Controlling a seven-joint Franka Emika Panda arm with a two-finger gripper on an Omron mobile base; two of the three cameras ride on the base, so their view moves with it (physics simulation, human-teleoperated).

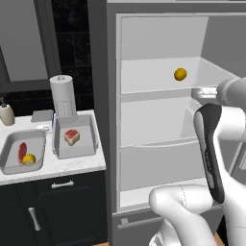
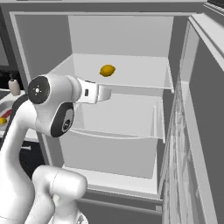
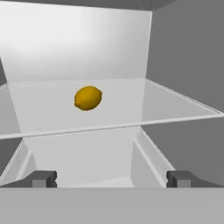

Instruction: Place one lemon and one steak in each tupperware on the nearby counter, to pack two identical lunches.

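One lemon [image 3: 88, 97] alone on the upper fridge shelf [image 3: 175, 109], at eleven o'clock from the gripper [image 3: 111, 179]; jaws spread wide, empty; second lemon [image 1: 29, 159] with strip steak [image 1: 22, 151] in left tupperware [image 1: 9, 149]; chunk steak [image 1: 72, 136] in right tupperware [image 1: 86, 144].

Both base views look forward and down from behind the arm — the left one also taking in the counter [image 1: 72, 166], the right one closer on the open fridge [image 2: 118, 105]. The hand view faces straight into the fridge at shelf height, nearest of all — all three share the lemon [image 1: 180, 74] [image 2: 107, 70] [image 3: 88, 97] on the upper shelf [image 3: 175, 109].
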